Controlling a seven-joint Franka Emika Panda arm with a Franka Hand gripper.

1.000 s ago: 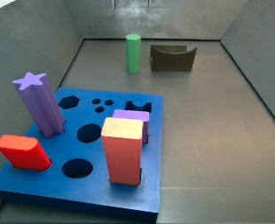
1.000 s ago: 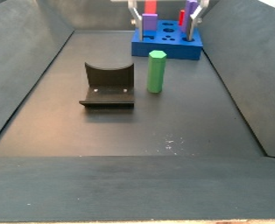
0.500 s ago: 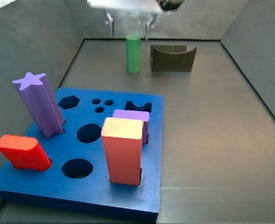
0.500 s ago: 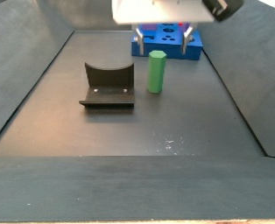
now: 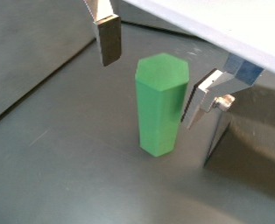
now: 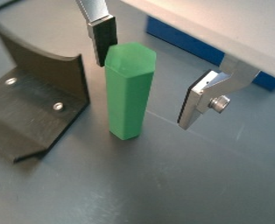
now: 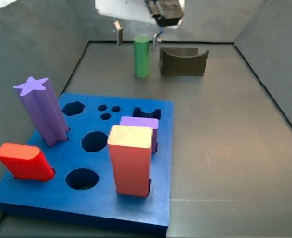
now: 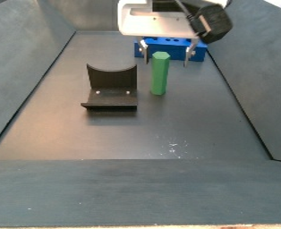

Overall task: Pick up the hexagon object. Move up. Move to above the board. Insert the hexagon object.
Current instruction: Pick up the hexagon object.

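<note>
Green and upright on the floor beside the fixture [image 6: 29, 96], the hexagon object [image 6: 130, 91] stood between the wide-open, empty gripper [image 6: 151, 74], which should descend squarely before closing.

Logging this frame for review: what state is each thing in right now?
Pincer: open, fingers on either side of the green post's top, not closed on it.
Green post: upright on the floor, not lifted.
Blue board: flat on the floor, several holes free.
Purple star post: standing upright in the board.
Dark bracket: on the floor beside the green post.
</note>
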